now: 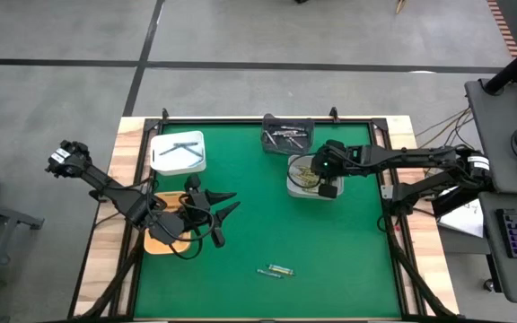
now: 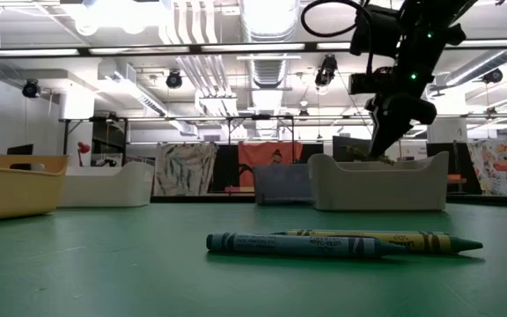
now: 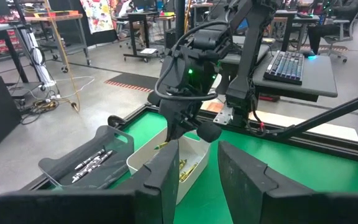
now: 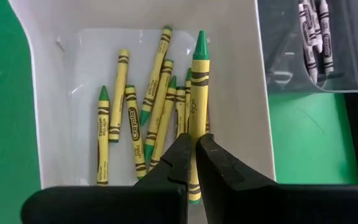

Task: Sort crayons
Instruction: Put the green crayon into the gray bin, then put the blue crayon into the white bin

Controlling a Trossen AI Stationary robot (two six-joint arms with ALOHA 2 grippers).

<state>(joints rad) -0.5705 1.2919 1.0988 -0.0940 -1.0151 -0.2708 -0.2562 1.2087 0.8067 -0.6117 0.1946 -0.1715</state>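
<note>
Pinched between the closed fingers of the right gripper [image 4: 191, 163], a yellow-wrapped, green-tipped wax crayon [image 4: 196, 93] is held over the white plastic bin [image 4: 253, 93] of like crayons; released crooked, it could be tipped over the rim.

Two matte black jointed arms, looping black cables, small green indicator light on the right arm's wrist, wedge-shaped black fingers [image 3: 166, 177], white-banded elbow joints
</note>
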